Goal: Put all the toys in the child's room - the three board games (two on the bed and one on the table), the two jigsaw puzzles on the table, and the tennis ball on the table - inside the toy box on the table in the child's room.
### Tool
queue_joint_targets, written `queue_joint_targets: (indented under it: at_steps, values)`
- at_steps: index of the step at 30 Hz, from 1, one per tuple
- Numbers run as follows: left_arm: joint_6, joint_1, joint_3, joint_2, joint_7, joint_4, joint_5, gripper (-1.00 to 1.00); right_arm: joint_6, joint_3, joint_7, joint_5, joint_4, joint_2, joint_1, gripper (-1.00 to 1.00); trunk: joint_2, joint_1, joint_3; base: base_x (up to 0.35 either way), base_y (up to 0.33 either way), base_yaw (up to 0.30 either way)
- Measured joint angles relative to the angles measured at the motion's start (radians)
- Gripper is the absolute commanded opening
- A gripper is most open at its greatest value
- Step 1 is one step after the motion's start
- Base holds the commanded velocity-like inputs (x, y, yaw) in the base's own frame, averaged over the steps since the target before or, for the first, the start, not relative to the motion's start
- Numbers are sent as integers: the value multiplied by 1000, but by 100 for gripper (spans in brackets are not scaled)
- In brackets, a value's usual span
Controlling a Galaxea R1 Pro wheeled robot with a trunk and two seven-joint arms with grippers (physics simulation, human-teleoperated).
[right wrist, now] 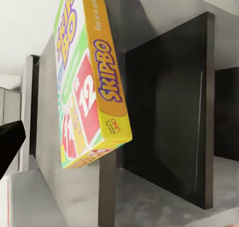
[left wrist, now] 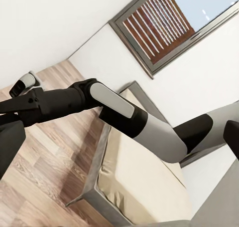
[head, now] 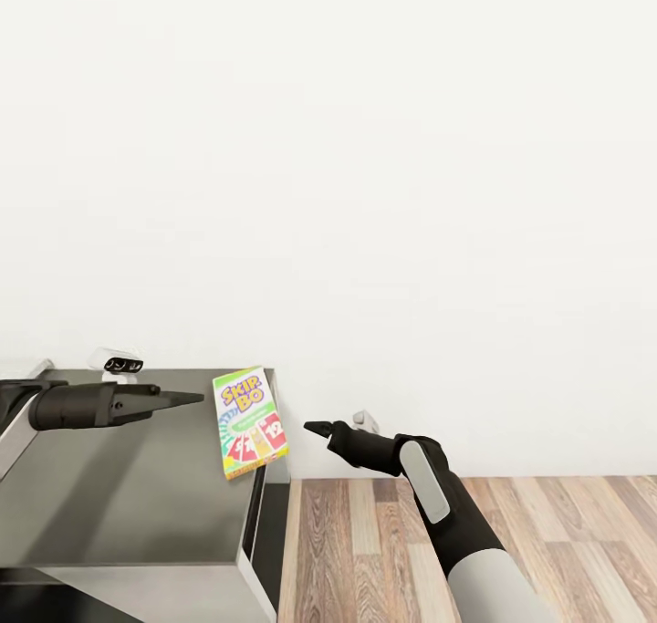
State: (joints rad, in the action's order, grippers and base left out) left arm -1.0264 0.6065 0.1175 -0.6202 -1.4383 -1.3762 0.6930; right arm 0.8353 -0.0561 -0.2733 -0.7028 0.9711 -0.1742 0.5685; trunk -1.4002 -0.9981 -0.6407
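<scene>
A Skip-Bo board game box lies flat at the right edge of the grey table, its near corner over the edge. In the right wrist view the box is close ahead, with the table's dark side panels behind it. My left gripper hovers over the table just left of the box, and its fingers stand apart with nothing between them. To the right of the box, off the table, my right gripper points at it, open and a short way from touching it.
A bare white wall rises right behind the table. Wooden floor stretches to the right of the table. The left wrist view looks across my right arm to a bed and a window with blinds.
</scene>
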Motion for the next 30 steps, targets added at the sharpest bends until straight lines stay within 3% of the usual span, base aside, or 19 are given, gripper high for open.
queue_joint_targets:
  at_steps: [13, 30]
  values:
    - [0, 0, -2, -3, 0, 1, -2, 100, -1, 0, -1, 0, 1, 0, 0, 100, -91, -50, -41, 0, 0, 0]
    - [0, -1, -4, -7, 5, 4, -2, 100, -2, 0, -1, 0, 0, 0, 0, 100, -91, -50, -41, 0, 46, 0]
